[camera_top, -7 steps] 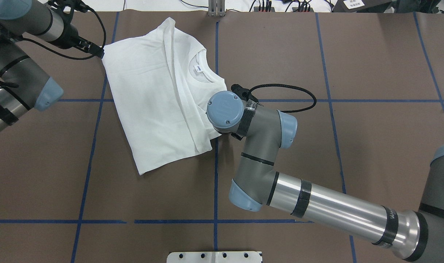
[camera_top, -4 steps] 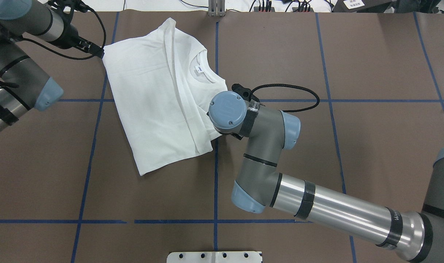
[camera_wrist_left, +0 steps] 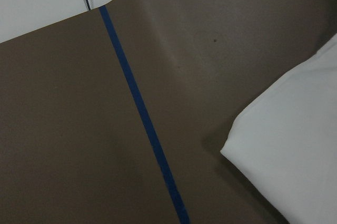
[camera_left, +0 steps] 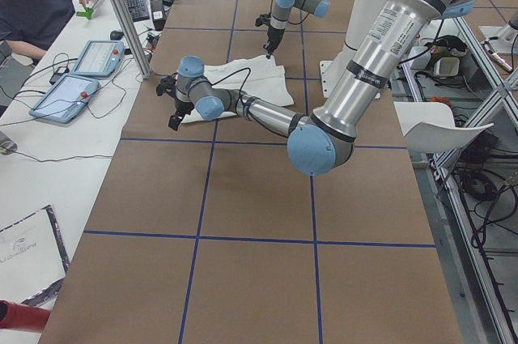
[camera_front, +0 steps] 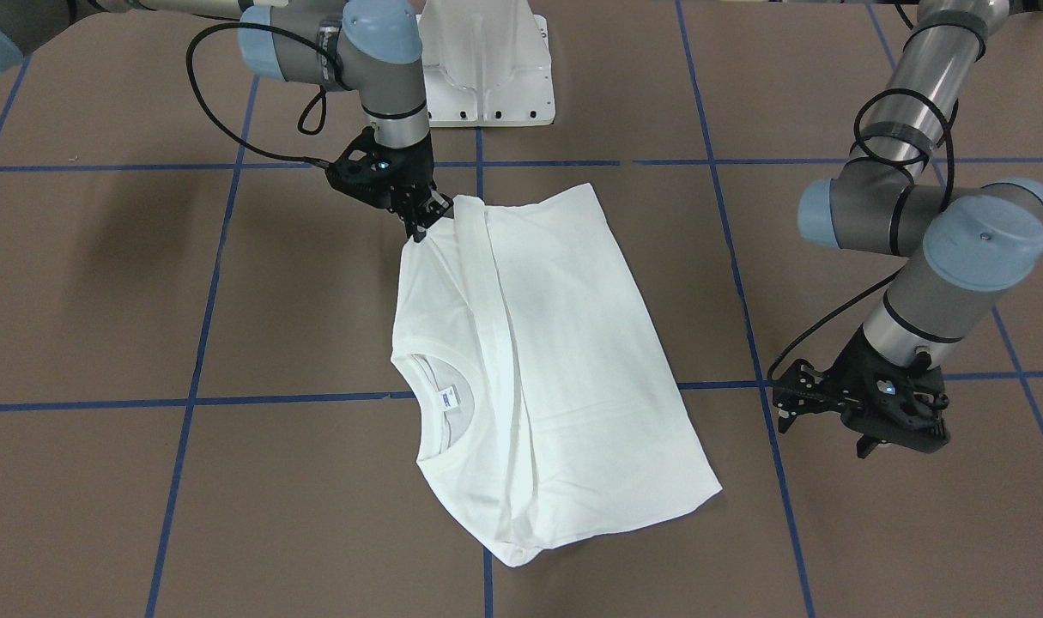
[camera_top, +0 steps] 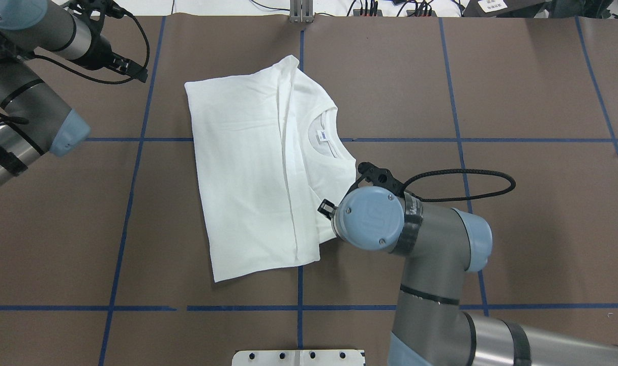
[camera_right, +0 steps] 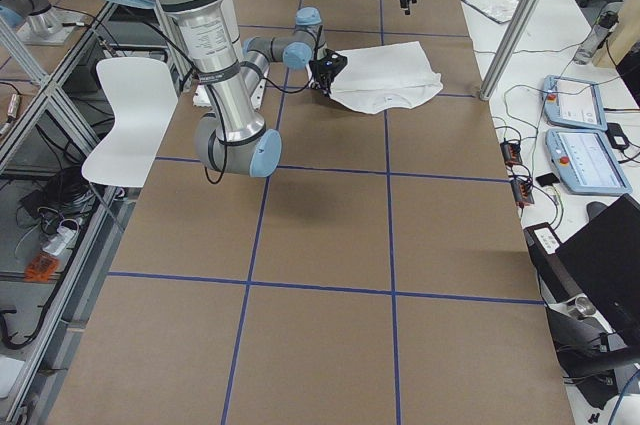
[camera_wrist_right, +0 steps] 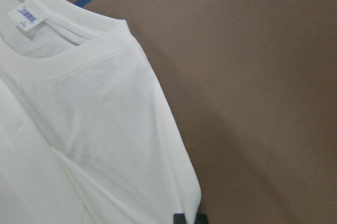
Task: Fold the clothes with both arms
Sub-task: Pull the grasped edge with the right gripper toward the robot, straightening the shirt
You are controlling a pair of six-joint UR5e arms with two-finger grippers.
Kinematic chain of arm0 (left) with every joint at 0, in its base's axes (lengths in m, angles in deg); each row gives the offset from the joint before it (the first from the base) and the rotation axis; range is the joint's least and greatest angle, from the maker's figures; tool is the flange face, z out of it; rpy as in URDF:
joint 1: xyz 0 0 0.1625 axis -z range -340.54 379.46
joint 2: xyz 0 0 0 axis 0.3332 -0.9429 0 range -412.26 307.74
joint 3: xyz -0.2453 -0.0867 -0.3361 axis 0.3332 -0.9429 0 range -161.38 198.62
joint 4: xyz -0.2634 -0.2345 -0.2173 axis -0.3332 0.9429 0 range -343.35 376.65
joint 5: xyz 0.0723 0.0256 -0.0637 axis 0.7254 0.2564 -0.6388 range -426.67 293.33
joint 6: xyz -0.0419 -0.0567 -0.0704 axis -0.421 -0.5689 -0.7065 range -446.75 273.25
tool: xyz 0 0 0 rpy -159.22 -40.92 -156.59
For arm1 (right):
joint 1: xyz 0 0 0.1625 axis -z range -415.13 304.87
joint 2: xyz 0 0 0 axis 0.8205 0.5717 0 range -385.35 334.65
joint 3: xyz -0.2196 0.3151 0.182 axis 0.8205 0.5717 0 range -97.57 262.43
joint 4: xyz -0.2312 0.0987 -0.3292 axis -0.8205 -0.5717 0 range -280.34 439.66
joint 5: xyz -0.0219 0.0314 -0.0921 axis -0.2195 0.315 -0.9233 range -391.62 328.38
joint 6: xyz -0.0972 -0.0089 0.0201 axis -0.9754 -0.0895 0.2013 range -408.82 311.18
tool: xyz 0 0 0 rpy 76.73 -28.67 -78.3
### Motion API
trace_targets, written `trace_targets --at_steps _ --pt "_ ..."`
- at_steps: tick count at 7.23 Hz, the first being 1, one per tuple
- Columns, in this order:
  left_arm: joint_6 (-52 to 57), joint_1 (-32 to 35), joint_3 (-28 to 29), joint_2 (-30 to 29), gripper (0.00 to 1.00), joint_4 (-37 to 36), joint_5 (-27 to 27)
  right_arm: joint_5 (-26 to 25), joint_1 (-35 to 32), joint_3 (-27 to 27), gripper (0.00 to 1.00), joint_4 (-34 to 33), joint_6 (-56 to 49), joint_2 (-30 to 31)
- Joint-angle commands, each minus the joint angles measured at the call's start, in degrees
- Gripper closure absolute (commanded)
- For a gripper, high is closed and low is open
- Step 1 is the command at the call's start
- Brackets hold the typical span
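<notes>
The white T-shirt point(camera_top: 247, 168) lies folded lengthwise on the brown table, its collar and neck label point(camera_top: 321, 135) facing up. Printed text shows on the label. It also shows in the front view point(camera_front: 564, 360). My right gripper point(camera_front: 420, 225) is shut on the shirt's edge near the shoulder. In the overhead view its wrist point(camera_top: 372, 223) hides it. The right wrist view shows a black fingertip point(camera_wrist_right: 189, 218) at the shirt's edge point(camera_wrist_right: 95, 129). My left gripper point(camera_top: 138, 76) hovers left of the shirt, apart from it, jaws wide open and empty. The left wrist view shows a shirt corner point(camera_wrist_left: 295, 155).
The white pedestal base point(camera_top: 298, 357) sits at the table's near edge. Blue tape lines point(camera_top: 301, 284) grid the brown cover. A black cable loop point(camera_top: 461, 175) hangs off the right wrist. An operator point(camera_left: 40, 4) and tablets are beyond the far edge.
The right gripper has dragged the shirt to the right and toward the robot. The shirt's corner has slid away from the left gripper, which stayed in place.
</notes>
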Motion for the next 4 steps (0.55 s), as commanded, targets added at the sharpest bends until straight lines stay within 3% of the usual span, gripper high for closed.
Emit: trace_targets --at_steps 1,2,3,4 --pt "-0.09 -0.09 -0.07 0.0 0.0 0.01 0.0 -3.52 5.41 -7.17 1.0 -7.61 0.29 3.02" --pt "-0.17 -0.09 -0.07 0.0 0.0 0.01 0.0 -3.52 5.6 -7.18 1.0 -7.62 0.29 3.3" --pt "-0.17 -0.09 -0.16 0.0 0.0 0.01 -0.09 -3.44 5.78 -6.92 0.01 -7.62 -0.4 3.73" --pt "-0.17 -0.09 -0.42 0.09 0.0 0.01 -0.09 -3.0 4.65 -7.27 0.0 -7.71 -4.15 3.65"
